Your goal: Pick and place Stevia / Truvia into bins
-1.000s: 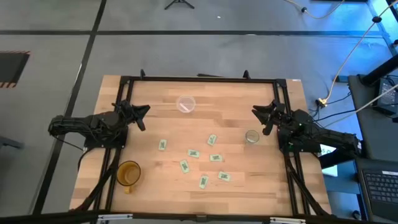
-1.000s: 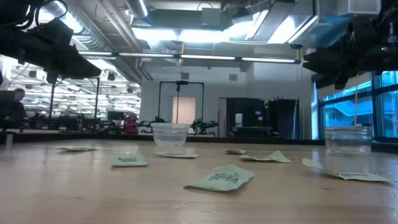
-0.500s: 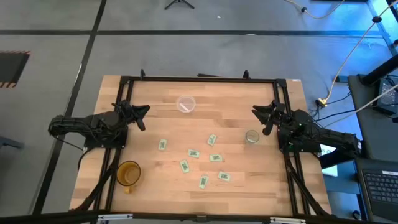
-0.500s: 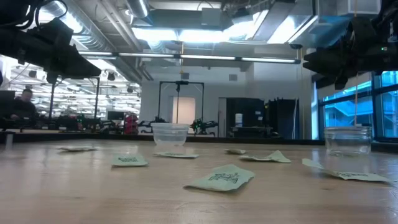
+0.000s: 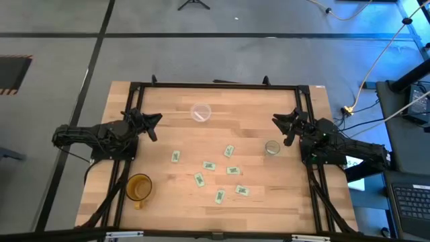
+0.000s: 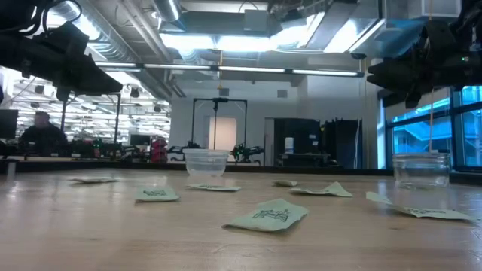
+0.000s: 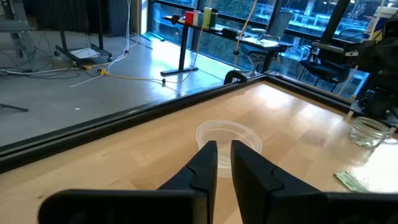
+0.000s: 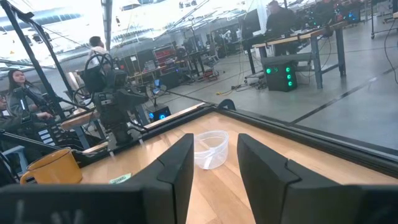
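Observation:
Several white-and-green Stevia sachets lie flat on the wooden table: [image 5: 176, 156], [image 5: 209, 165], [image 5: 229, 150] and more nearer the front edge, such as [image 5: 219, 195]; in the low view the closest is [image 6: 269, 214]. The wide whitish cup [image 5: 201, 112] [image 6: 205, 162] [image 7: 227, 134] stands on its base toward the far edge. The small glassy cup [image 5: 272, 147] [image 6: 421, 170] [image 7: 369, 132] stands at the right. My left gripper [image 5: 153, 122] [image 7: 224, 154] hovers at the left, open by a narrow gap. My right gripper [image 5: 279, 122] [image 8: 215, 155] hovers at the right near the glassy cup, open.
An amber mug with a handle [image 5: 139, 187] [image 8: 51, 167] stands near the front left corner. A black frame [image 5: 215, 85] borders the table's far edge and sides. Bare wood lies between the sachets and each arm. People sit in the room beyond the table.
Both arms and everything on the table keep still. Only a person far behind the table, seen in the low view, moves to the right.

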